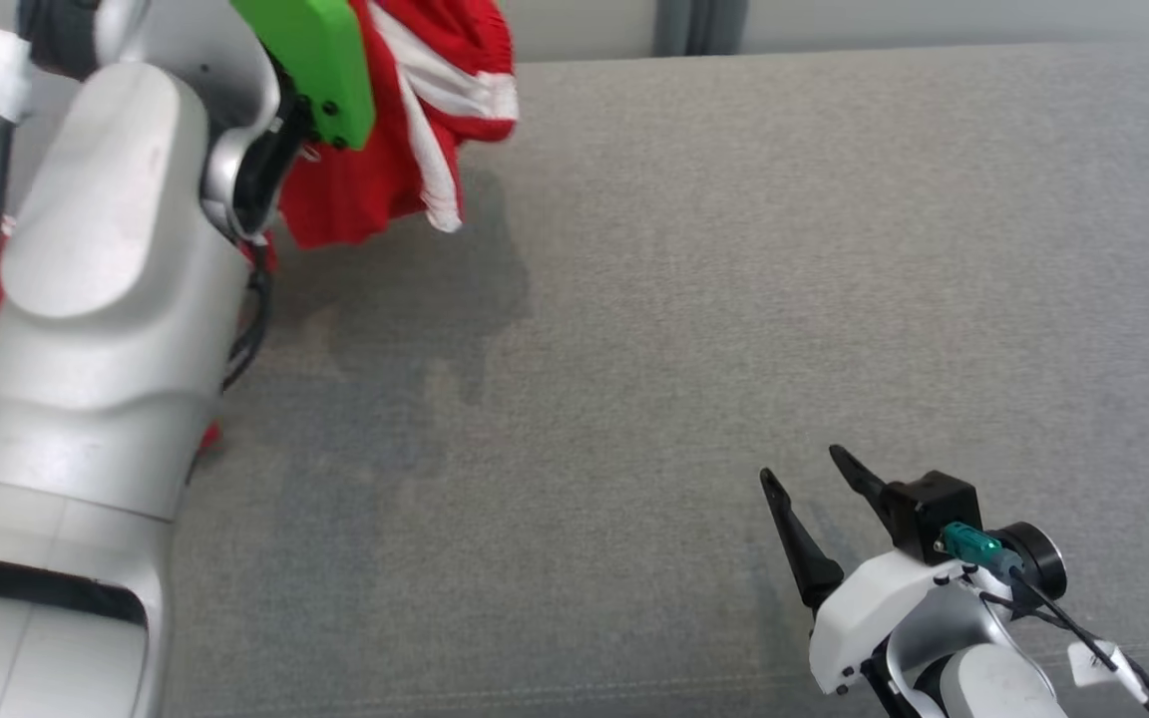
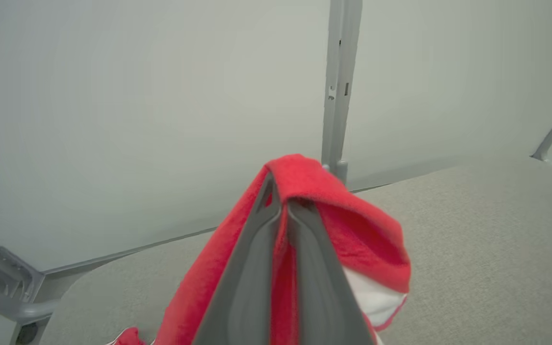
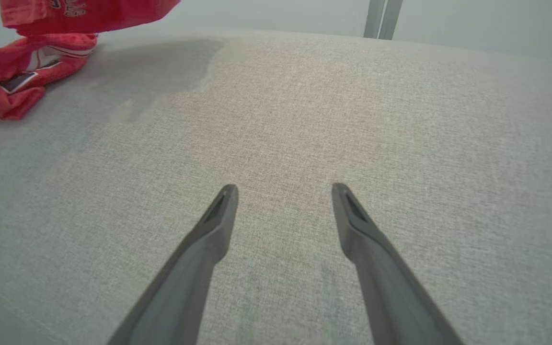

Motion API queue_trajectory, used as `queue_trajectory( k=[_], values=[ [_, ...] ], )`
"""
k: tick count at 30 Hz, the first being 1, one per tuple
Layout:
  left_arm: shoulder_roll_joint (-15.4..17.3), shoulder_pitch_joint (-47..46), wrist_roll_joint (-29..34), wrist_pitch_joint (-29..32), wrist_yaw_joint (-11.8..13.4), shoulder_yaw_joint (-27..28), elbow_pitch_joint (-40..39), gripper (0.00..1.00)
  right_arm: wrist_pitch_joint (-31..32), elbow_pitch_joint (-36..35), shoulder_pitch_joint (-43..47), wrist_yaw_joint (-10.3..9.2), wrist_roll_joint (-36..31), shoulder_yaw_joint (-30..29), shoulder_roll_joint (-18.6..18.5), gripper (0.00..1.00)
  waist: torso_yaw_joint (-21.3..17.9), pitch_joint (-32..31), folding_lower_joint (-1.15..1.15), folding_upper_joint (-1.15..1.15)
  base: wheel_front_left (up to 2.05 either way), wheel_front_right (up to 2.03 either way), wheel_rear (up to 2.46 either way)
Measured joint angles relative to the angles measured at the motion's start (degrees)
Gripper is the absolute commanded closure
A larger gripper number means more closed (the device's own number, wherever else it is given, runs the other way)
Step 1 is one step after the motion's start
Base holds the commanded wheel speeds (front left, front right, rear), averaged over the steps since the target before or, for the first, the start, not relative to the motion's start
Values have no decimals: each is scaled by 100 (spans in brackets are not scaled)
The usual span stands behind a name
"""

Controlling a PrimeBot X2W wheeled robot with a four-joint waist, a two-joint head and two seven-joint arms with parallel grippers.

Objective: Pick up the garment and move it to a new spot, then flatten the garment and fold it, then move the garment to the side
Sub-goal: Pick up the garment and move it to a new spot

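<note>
Left arm [image 1: 106, 279]: the pale forearm rises steeply up the left of the head view, its wrist bent toward the far edge of the table [image 1: 734, 249] and capped by a green cover [image 1: 320, 60]. Left gripper [image 2: 281, 199]: the two fingers are pressed together on a fold of the garment [image 2: 362, 239], and red cloth drapes over both fingertips and falls to either side. The gripper is held above the table, pointing at the wall [image 2: 113, 96] and its grey post [image 2: 338, 86].

Garment: red with white stripes [image 1: 440, 95]. It hangs from the left gripper at the far left of the table (its shadow falls on the grey cloth below), while another, crumpled garment [image 3: 12, 86] lies on the table just beneath.

Right arm: low at the near right, wrist close to the table. Right gripper [image 1: 800, 464]: fingers spread wide with nothing between them, tips aimed across the bare table, well apart from the garment.

Writing: the right wrist view shows small dark lettering [image 3: 65, 7] on the hanging garment, too blurred and cropped to read. A dark patch [image 3: 17, 82] edged in white sits on the crumpled garment, and no text can be made out on it.
</note>
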Motion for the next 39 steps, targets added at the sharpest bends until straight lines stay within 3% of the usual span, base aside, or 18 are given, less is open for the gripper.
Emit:
queue_trajectory(
  k=[10, 16, 24, 35, 36, 37, 38, 39],
  values=[
    [-550, 606, -542, 18, -9, -54, -829, 100, -24, 9, 59, 0, 132, -9, -1, 0, -1040, -411, 0, 0, 0, 0, 0],
    [-639, 1129, -680, -33, 119, -136, -890, 100, -115, 18, 9, -1, 260, -24, -5, 0, -1615, -430, 0, 0, 0, 0, 0],
    [-13, 2008, -537, -381, 328, -88, -137, 100, -293, 141, -166, 0, 410, -45, -4, 0, -1973, -186, 0, 0, 0, 0, 0],
    [465, 2505, -383, -969, 646, -4, 644, 100, -356, 254, -243, -1, 408, -105, -2, 0, -1704, -87, 0, 0, 0, 0, 0],
    [487, 2533, -360, -1012, 654, -14, 705, 96, -355, 256, -244, 0, 408, -102, -2, 0, -1672, -101, 0, 0, 0, 0, 0],
    [513, 2565, -345, -1047, 672, -29, 765, 57, -353, 258, -244, 0, 408, -97, -1, 0, -1641, -118, 0, 0, 0, 0, 0],
    [535, 2600, -328, -1046, 677, -51, 853, 0, -342, 260, -244, 0, 407, -89, -2, 0, -1612, -139, 0, 0, 0, 0, 0],
    [537, 2646, -345, -999, 678, -34, 931, 0, -330, 265, -243, 0, 394, -91, 0, 0, -1588, -163, 0, 0, 0, 0, 0]
  ],
)
